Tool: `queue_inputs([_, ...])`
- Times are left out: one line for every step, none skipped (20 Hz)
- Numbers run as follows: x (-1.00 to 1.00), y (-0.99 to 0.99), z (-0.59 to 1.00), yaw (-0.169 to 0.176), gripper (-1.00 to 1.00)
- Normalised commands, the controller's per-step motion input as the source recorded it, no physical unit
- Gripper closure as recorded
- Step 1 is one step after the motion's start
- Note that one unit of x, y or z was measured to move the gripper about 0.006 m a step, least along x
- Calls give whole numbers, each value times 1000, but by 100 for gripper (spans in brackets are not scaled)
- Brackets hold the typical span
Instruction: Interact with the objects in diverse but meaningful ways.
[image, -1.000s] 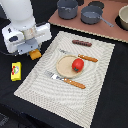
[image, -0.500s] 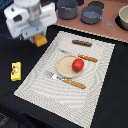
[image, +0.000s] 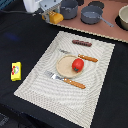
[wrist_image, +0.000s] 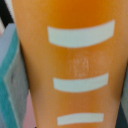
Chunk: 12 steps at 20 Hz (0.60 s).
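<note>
While fingers clamp orange bread block, white stripes visible, no legible writing.

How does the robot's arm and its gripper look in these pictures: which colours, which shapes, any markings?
In the exterior view only the end of the arm shows, at the upper edge: a white, rounded, blocky housing with a grey metal gripper below it. The fingers are hard to make out. No cables or markings can be read; the picture is too blurred. The wrist view shows no clear arm part.
</note>
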Motion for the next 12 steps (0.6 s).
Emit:
queue_inputs([343,17,-249,6,100])
queue_inputs([346,0,-231,6,100])
queue_inputs([320,0,-237,3,100])
queue_inputs([263,0,-289,4,100])
queue_inputs([260,0,-294,6,100])
queue_inputs([269,0,-277,9,100])
queue_inputs([260,0,-297,10,100])
queue_inputs([189,0,-286,12,100])
queue_inputs([154,117,-257,31,100])
queue_inputs([200,154,-231,36,100])
queue_inputs([129,157,-223,30,100])
queue_inputs([103,189,-229,23,100])
